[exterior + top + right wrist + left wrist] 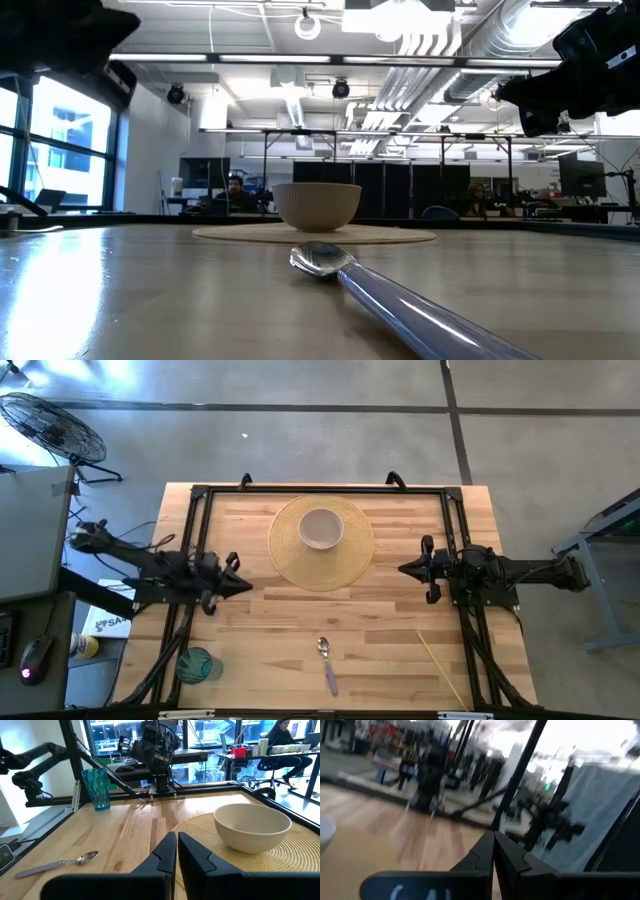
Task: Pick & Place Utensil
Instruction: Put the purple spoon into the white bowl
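Observation:
A spoon with a pale lilac handle (327,665) lies flat on the wooden table near its near edge; it also shows in the low view (370,285) and the right wrist view (60,863). A cream bowl (322,527) stands on a round woven mat (320,555) at the far middle. My left gripper (240,585) hovers at the table's left, shut and empty. My right gripper (405,569) hovers at the table's right, shut and empty, its fingers (176,851) pointing toward the left arm.
A teal glass (197,663) stands at the near left corner. A thin wooden stick (440,665) lies at the near right. A black metal frame (320,488) runs along the table's far and side edges. Bare wood lies between the spoon and the mat.

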Motion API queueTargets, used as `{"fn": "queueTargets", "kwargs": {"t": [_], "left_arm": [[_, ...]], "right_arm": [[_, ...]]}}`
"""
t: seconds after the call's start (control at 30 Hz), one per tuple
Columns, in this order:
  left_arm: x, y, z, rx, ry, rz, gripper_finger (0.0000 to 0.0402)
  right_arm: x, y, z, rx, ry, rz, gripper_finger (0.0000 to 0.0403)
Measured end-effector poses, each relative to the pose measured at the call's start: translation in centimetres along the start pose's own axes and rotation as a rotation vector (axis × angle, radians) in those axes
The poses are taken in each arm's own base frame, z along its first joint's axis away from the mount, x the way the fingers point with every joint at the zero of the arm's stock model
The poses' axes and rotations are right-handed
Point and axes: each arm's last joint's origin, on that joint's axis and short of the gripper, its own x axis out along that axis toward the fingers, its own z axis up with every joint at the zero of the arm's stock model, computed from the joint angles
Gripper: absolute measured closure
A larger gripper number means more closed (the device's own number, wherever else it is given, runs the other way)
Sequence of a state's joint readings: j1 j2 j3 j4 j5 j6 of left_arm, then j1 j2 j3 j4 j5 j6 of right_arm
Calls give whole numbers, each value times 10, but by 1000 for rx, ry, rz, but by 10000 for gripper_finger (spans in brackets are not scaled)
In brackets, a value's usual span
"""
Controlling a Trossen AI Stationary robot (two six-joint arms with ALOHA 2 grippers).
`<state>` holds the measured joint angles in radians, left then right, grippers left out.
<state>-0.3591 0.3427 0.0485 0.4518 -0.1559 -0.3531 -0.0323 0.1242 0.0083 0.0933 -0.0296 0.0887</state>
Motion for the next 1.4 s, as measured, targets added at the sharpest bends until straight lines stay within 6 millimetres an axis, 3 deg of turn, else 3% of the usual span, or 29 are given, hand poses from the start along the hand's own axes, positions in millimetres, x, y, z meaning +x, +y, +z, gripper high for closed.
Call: {"fn": "queueTargets", "kwargs": {"t": [0.13,0.4,0.53,0.83,1.17,1.4], "left_arm": [[15,-9,1,38,45,-27,377],[53,-17,-9,93,176,9,285],[71,-19,-16,145,267,-12,258],[110,-29,-23,229,422,-93,254],[181,-40,-43,324,577,-139,254],[228,-39,-62,259,685,-277,254]], "right_arm": [[0,0,0,0,0,0,391],[0,0,0,0,-1,0,391],[0,0,0,0,0,0,391],[0,0,0,0,0,0,391],[0,0,0,0,-1,0,391],[0,0,0,0,0,0,391]]}}
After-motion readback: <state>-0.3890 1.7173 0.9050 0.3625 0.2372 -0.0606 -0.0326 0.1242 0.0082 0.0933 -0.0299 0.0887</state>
